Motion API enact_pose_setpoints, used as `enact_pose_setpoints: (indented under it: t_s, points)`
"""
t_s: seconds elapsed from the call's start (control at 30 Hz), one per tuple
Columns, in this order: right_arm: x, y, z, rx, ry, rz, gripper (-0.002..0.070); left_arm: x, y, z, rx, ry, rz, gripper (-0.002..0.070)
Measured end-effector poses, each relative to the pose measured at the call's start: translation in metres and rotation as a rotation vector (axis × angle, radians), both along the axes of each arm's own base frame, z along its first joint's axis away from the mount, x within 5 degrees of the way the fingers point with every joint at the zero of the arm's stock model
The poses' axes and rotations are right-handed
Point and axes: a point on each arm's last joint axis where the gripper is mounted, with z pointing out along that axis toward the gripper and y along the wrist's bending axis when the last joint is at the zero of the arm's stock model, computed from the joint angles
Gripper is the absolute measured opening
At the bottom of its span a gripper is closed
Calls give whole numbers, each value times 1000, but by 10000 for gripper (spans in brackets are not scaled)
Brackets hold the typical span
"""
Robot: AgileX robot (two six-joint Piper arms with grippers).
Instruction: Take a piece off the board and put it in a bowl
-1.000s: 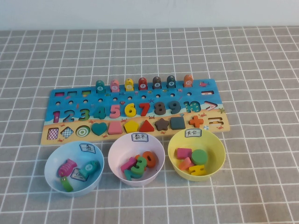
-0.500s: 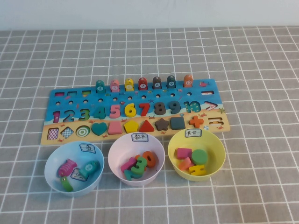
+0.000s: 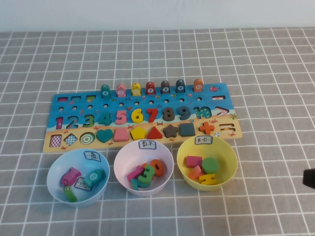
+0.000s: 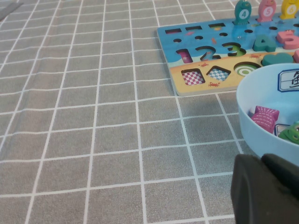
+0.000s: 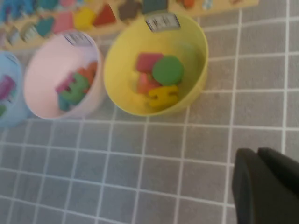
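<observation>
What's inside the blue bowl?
Inside the pale blue bowl: a pink striped fish, a teal fish and a green one. Anything beneath them is hidden. The right pincer is at the table's right edge; the left pincer is near the bowl.

You get bright, even light with soft shadows beneath the bowls. Your right wrist view is blurred throughout, the yellow bowl [image 5: 156,65] smeared; the other views stay sharp.

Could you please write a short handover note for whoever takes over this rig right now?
Right gripper: just entering at the table's right edge, beside the yellow bowl.
Left gripper: low near the pale blue bowl, outside the high view.
The orange fish piece stands in the board's top row, untouched.
Done: nothing yet.
Left: grasp the fish, drop it in the pale blue bowl.
</observation>
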Motion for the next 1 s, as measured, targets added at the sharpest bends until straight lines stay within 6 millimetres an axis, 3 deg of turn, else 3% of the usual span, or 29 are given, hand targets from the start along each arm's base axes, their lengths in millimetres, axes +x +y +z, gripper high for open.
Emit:
enact_pose_setpoints:
  t_s: [0.27, 0.43, 0.73, 0.9, 1.0]
  points:
    - [67, 17, 6, -110, 166, 116, -17, 0, 0, 0, 0, 0, 0, -1]
    - [109, 48, 13, -179, 171, 197, -17, 0, 0, 0, 0, 0, 0, -1]
    - [167, 113, 9, -288, 152, 328, -17, 0, 0, 0, 0, 0, 0, -1]
    - [204, 137, 4, -298, 137, 350, -12, 0, 0, 0, 0, 0, 0, -1]
    - [226, 147, -2, -320, 116, 354, 29, 0, 0, 0, 0, 0, 0, -1]
